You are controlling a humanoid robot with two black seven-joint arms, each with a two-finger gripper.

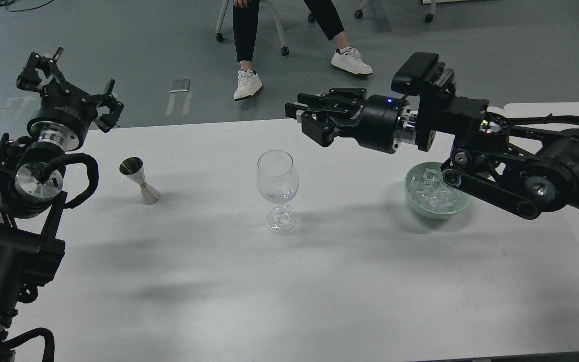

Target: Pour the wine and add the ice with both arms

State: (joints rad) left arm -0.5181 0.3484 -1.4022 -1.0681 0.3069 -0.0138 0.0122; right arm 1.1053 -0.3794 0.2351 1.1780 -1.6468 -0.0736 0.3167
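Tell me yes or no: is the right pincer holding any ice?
Yes. The right pincer carries an ice cube through the air above the table, while the rest of the ice lies heaped in the green bowl.

Clear ice (434,193) heaped in bowl (415,201); glass (277,188) looks empty.

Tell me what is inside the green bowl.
The green bowl holds a heap of clear ice cubes. The right arm crosses over its right rim, hiding that side of the contents; whether liquid lies beneath the ice cannot be told.
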